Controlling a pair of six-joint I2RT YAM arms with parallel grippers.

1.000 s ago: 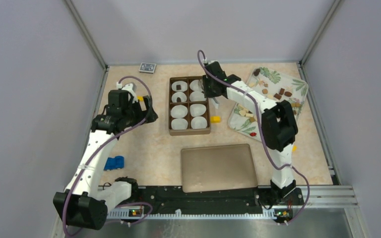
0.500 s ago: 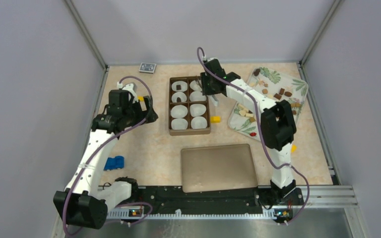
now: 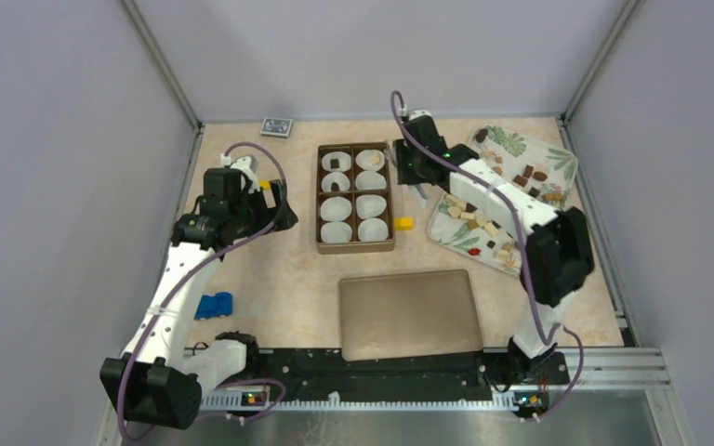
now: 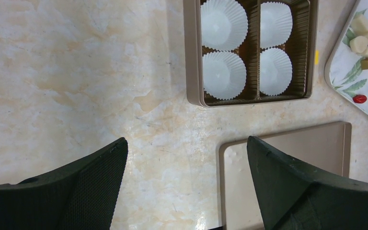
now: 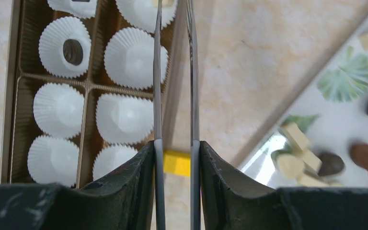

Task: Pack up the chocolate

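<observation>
- Bench (image 3: 270, 269): broad bare stretch left of the box (image 3: 354, 248), reaching as far as the left claw (image 4: 187, 146); passable.
- Strip between box and leafy tray (image 3: 509, 142): narrow. The right claw (image 3: 417, 191) hangs over its far part, and a yellow block (image 3: 403, 223) lies in its near part, just beside the box.
- Lid (image 3: 409, 314): flat, fills the near middle.
- Blue object (image 3: 214, 305): near left.
- Patterned pack (image 3: 276, 126): far edge, apart from the box.

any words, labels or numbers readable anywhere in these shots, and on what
No text can be read in any view.
Small dark patterned card by the back wall: print too small to read.
Tray: leaf pattern only, no words.
</observation>
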